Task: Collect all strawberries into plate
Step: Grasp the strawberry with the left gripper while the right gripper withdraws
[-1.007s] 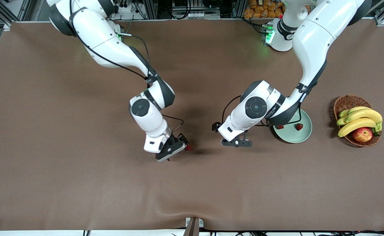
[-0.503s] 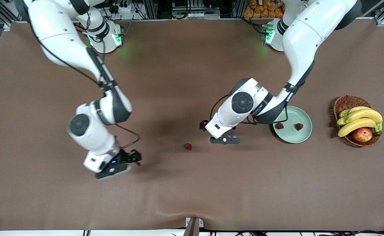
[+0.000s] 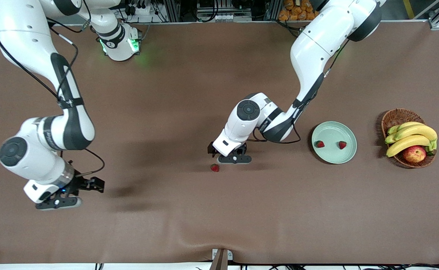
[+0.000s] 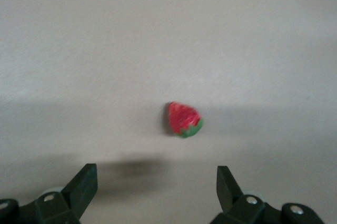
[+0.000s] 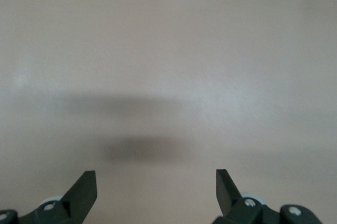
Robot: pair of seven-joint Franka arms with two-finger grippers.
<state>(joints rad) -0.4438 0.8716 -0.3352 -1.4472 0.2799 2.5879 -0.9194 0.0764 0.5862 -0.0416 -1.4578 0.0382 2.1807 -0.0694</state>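
One strawberry lies alone on the brown table near its middle, and it shows red with a green cap in the left wrist view. My left gripper hangs open and empty just beside it, the berry lying a little ahead of the fingertips. Two more strawberries rest in the pale mint-green plate toward the left arm's end. My right gripper is open and empty over bare table at the right arm's end.
A brown wicker basket holding bananas and an apple stands beside the plate, at the left arm's end of the table. The table's front edge has a small bracket.
My right arm has swung away from the lone strawberry toward its own end of the table, leaving the berry lying there. My left gripper has moved from beside the plate to that berry.
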